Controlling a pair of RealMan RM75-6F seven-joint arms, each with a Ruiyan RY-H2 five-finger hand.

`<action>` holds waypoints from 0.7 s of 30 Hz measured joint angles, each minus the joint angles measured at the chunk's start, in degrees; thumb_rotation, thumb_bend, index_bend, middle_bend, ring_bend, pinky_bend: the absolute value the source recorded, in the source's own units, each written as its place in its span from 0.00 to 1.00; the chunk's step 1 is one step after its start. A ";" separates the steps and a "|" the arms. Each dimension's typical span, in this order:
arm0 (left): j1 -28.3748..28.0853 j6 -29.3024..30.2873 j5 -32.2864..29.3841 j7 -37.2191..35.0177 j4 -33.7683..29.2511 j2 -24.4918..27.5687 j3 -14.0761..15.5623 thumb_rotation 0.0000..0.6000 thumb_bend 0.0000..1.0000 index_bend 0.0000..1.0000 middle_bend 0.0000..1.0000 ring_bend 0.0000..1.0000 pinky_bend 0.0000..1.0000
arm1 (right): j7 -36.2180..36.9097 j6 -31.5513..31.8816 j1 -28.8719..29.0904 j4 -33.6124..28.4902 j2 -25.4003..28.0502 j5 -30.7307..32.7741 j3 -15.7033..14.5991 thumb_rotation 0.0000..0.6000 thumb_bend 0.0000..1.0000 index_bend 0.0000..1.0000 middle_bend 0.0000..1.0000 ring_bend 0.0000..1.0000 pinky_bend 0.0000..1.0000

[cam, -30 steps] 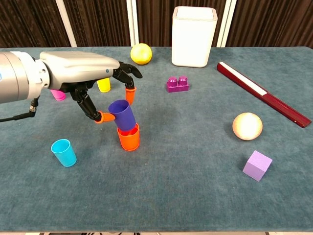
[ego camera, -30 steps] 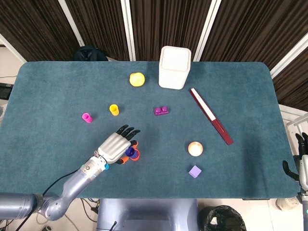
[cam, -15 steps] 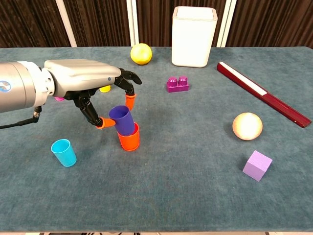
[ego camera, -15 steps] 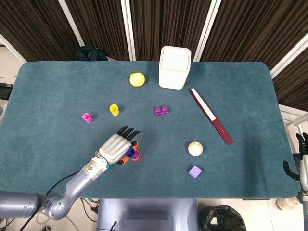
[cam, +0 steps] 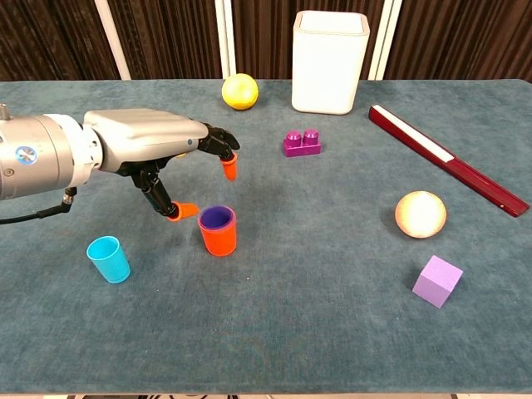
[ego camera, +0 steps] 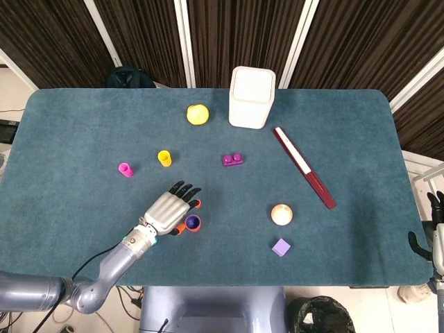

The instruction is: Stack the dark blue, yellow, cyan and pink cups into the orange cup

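Note:
The orange cup (cam: 219,237) stands on the blue-green table cloth with the dark blue cup (cam: 216,218) sunk inside it, only its rim showing. My left hand (cam: 162,145) hovers just left of and above this pair, fingers apart, holding nothing. The cyan cup (cam: 109,258) stands upright at the near left. In the head view the yellow cup (ego camera: 164,158) and pink cup (ego camera: 125,169) stand further back, beyond my left hand (ego camera: 170,211) and the nested cups (ego camera: 192,223). My right hand (ego camera: 433,222) shows at the far right edge, off the table, holding nothing.
A white bin (cam: 330,62) and a yellow ball (cam: 239,91) stand at the back. A purple brick (cam: 301,143) lies mid-table. To the right are a dark red bar (cam: 449,160), a peach ball (cam: 421,214) and a purple cube (cam: 437,281).
The dark blue cup, held tilted over the orange cup, has dropped fully into it. My left hand let go and sank slightly. The right hand has not moved.

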 measured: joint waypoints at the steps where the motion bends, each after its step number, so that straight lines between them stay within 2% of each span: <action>1: -0.06 -0.06 -0.17 0.07 -0.04 0.06 0.04 1.00 0.31 0.17 0.05 0.00 0.00 | 0.00 0.02 -0.01 -0.01 0.01 0.00 0.01 1.00 0.42 0.04 0.00 0.04 0.02; 3: -0.21 -0.17 -0.54 0.29 -0.27 0.37 0.15 1.00 0.30 0.13 0.05 0.00 0.00 | 0.00 0.05 -0.03 -0.03 0.02 0.02 0.03 1.00 0.42 0.04 0.00 0.04 0.02; 11: -0.11 0.63 -0.06 0.22 -1.65 1.84 0.30 1.00 0.28 0.13 0.05 0.00 0.00 | -0.21 -0.10 0.02 -0.10 0.02 0.04 -0.03 1.00 0.42 0.04 0.00 0.04 0.02; 21: 1.66 5.81 5.54 -0.76 -2.33 6.51 -0.27 1.00 0.28 0.14 0.06 0.00 0.00 | -0.68 -0.13 0.01 -0.06 -0.10 0.36 0.00 1.00 0.42 0.04 0.00 0.04 0.02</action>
